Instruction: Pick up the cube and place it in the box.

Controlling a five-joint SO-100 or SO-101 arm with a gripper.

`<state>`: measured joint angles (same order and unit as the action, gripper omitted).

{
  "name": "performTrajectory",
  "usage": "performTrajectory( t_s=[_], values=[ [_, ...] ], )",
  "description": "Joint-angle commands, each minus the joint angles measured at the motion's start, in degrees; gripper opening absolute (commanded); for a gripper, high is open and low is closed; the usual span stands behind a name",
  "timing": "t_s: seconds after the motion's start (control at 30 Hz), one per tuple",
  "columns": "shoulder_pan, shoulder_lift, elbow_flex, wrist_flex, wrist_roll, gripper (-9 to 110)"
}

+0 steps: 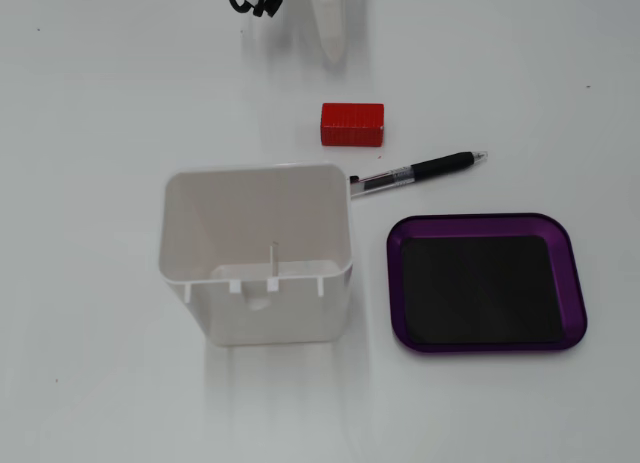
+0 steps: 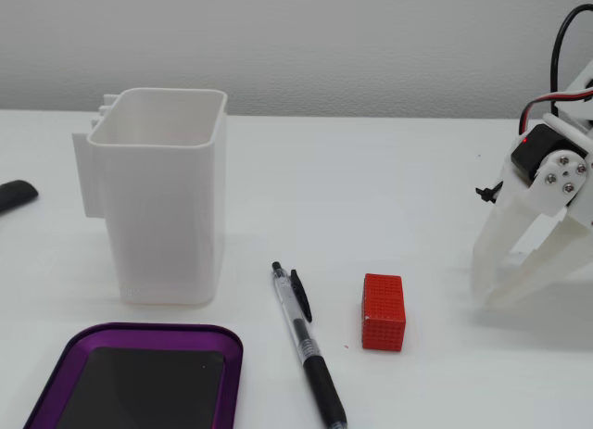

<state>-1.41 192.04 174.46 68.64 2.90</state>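
The red ribbed cube (image 1: pixel 352 124) lies on the white table, apart from everything; it also shows in the other fixed view (image 2: pixel 383 311). The purple box (image 1: pixel 485 283) with a black floor lies flat and empty, and its rim shows at the lower left of the other fixed view (image 2: pixel 56 355). My gripper (image 2: pixel 486 299) stands at the right of the cube with its tips down on the table, white fingers (image 2: pixel 488 248) meeting at the tips and holding nothing. In the top-down fixed view the gripper (image 1: pixel 335 53) shows just beyond the cube.
A tall white plastic container (image 1: pixel 258 253) stands open and upright beside the box (image 2: pixel 162 197). A black-grip pen (image 1: pixel 420 170) lies between the cube and the box (image 2: pixel 306 346). A dark object (image 2: pixel 14 195) pokes in at the left edge.
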Motion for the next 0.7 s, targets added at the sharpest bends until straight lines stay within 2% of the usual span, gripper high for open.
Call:
performTrajectory(
  t_s=[0.0,0.67],
  values=[
    [0.7,3.3,-8.3,0.3,-0.2,0],
    [0.9,1.9,-8.3,-2.6,-0.2,-1]
  ],
)
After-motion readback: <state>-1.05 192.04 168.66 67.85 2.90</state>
